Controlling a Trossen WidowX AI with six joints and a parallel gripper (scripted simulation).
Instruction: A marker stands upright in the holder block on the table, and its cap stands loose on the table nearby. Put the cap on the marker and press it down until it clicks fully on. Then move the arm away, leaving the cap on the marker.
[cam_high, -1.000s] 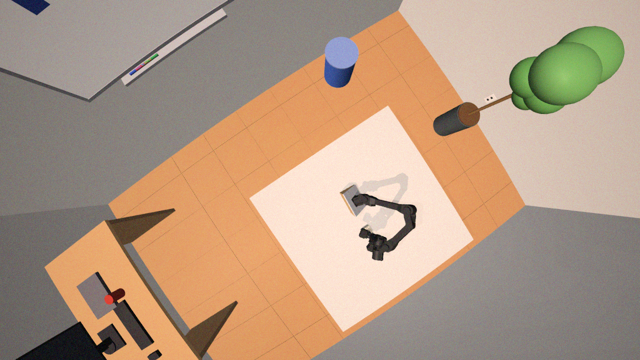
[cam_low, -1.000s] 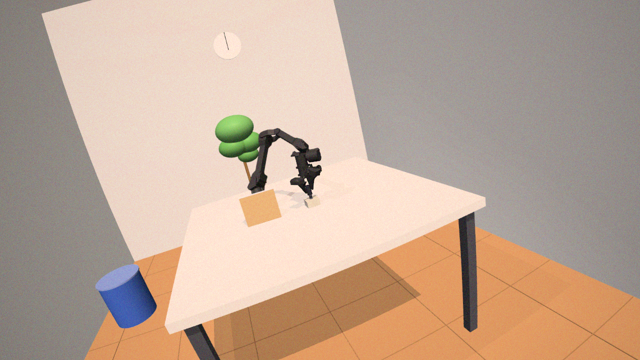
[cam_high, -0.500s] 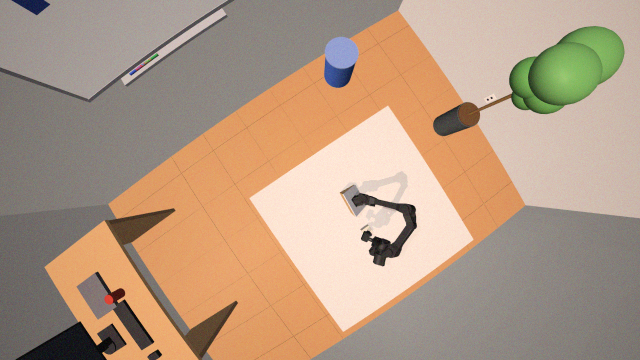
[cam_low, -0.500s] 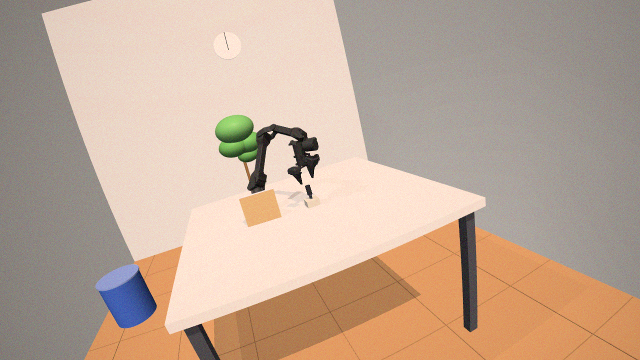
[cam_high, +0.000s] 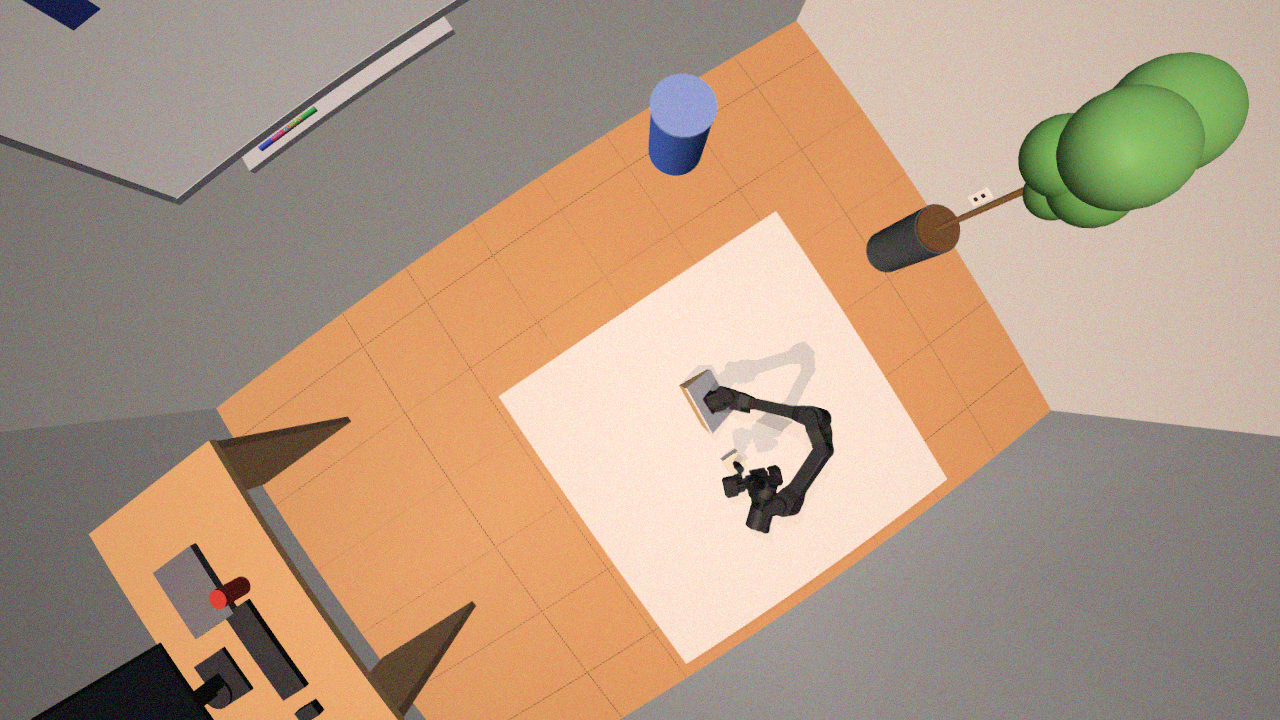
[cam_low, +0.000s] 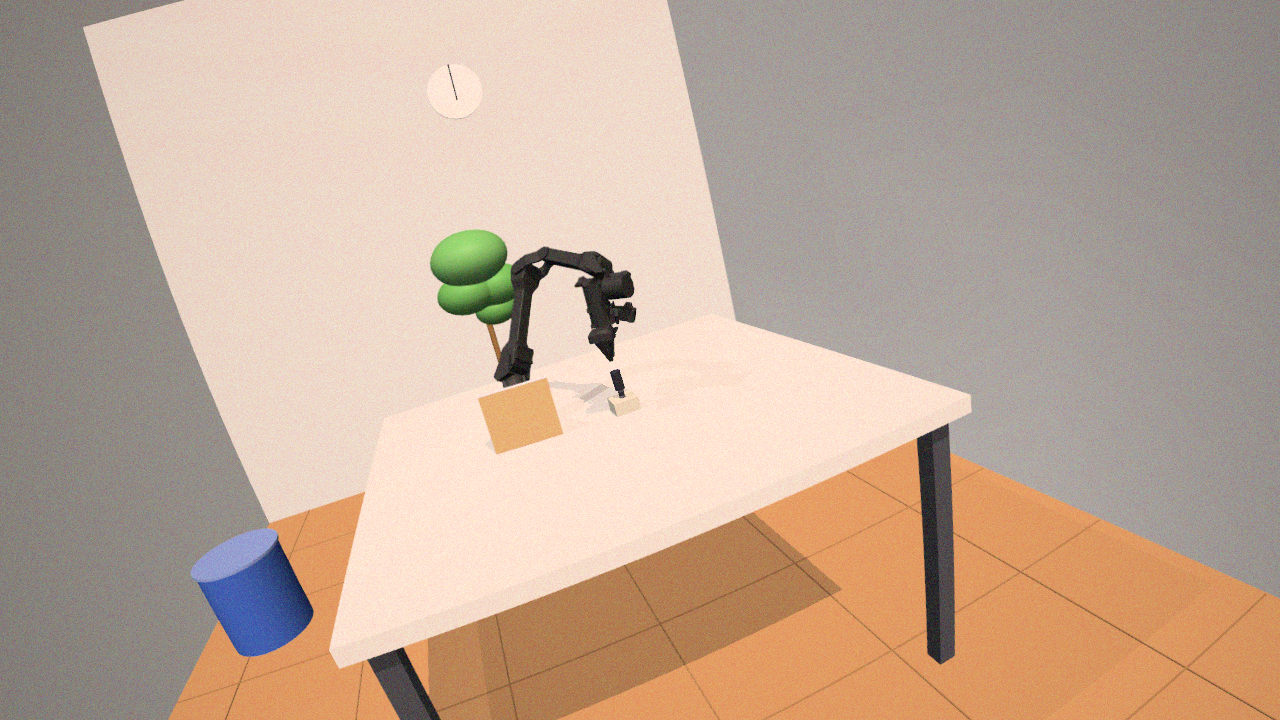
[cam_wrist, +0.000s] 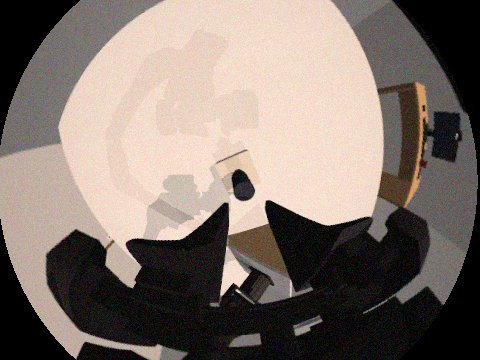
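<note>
The marker with the dark cap on its top (cam_low: 615, 379) (cam_wrist: 243, 187) stands upright in the small beige holder block (cam_low: 623, 405) (cam_wrist: 228, 164) (cam_high: 729, 454) on the white table (cam_low: 716, 447). My gripper (cam_low: 606, 347) (cam_wrist: 247, 206) (cam_high: 732, 488) hangs a short way above the capped marker and apart from it. Its two fingers stand partly apart with a clear gap, and nothing is between them.
A tan board (cam_low: 520, 416) (cam_high: 696, 402) (cam_wrist: 260, 247) leans upright by the arm's base, left of the holder block. A blue bin (cam_low: 253, 591) stands on the floor left of the table, and a potted plant (cam_low: 468, 273) stands on the floor beyond the table.
</note>
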